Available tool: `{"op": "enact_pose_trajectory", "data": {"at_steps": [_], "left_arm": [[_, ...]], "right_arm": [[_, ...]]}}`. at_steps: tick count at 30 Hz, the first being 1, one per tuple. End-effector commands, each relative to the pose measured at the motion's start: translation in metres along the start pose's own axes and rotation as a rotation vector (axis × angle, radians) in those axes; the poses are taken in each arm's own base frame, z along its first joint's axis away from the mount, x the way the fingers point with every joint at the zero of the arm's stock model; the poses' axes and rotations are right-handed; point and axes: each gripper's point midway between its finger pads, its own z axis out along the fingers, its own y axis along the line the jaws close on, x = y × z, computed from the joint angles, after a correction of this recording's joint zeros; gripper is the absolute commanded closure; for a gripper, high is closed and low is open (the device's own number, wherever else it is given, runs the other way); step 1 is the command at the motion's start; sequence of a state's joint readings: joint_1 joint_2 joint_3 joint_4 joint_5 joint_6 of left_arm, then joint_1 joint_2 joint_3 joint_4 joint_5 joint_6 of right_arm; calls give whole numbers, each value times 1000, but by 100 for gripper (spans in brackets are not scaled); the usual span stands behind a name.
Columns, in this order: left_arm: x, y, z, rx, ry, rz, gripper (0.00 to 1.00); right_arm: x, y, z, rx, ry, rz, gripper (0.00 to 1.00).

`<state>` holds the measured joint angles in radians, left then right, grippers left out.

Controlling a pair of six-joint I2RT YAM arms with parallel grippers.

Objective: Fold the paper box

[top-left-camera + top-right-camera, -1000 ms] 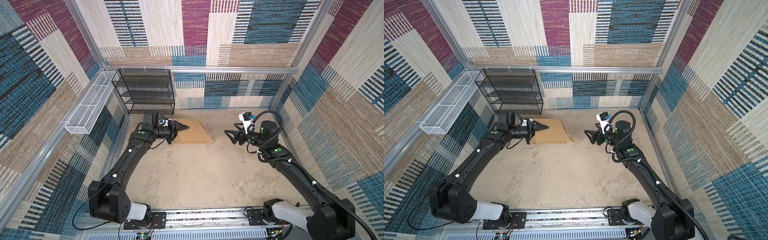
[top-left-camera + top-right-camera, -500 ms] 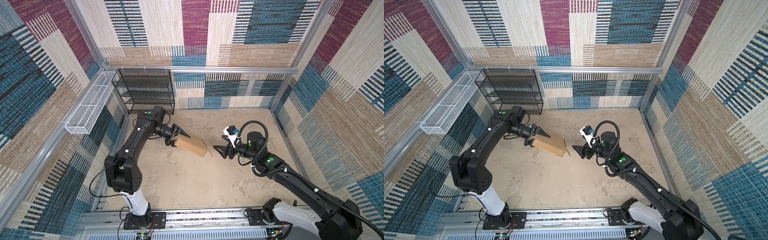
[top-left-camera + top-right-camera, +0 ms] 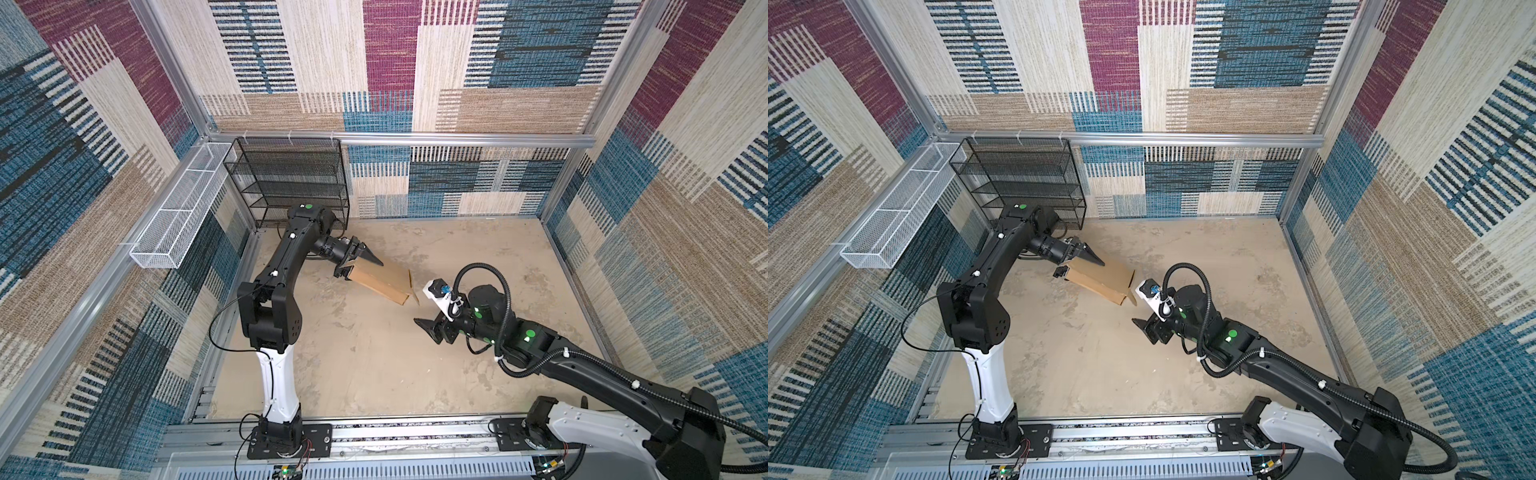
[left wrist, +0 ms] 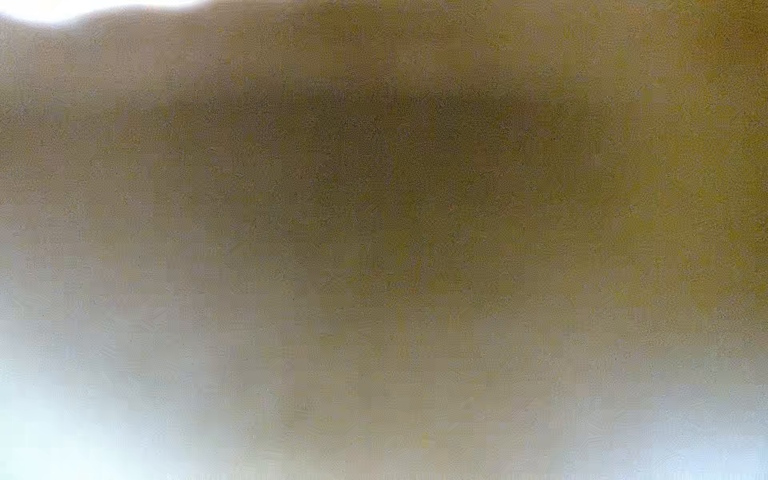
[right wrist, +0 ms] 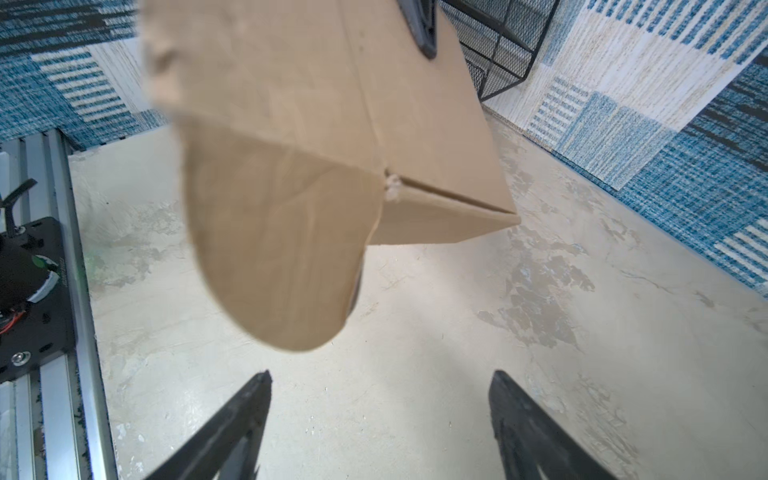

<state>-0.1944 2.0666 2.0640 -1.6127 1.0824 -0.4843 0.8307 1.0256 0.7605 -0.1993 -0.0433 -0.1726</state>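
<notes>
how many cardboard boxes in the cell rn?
1. The paper box is mid-floor, one end clamped in the left pincer, the other end near the open right pincer. A second one hidden looks unlikely.

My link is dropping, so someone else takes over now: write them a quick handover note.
Left gripper: shut on one end of the flat brown cardboard box, held tilted above the beige table.
Right gripper: open, empty, fingers just short of the box's free end.
Done: box lifted.
Left: the folding; a rounded flap hangs loose at the free end.
</notes>
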Motion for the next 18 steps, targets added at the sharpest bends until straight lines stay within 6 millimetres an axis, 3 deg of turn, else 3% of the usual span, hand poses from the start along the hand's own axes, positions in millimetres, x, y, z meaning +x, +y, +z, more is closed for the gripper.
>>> {"op": "enact_pose_trajectory", "data": {"at_steps": [1, 9, 18], "left_arm": [[27, 2, -2, 3, 81, -103, 85], [39, 14, 0, -22, 92, -200, 100], [36, 16, 0, -63, 65, -268, 100]], "right_arm": [[-13, -6, -6, 67, -71, -60, 13], [-35, 1, -13, 112, -192, -182, 10], [-49, 10, -5, 114, -236, -244, 10]]}}
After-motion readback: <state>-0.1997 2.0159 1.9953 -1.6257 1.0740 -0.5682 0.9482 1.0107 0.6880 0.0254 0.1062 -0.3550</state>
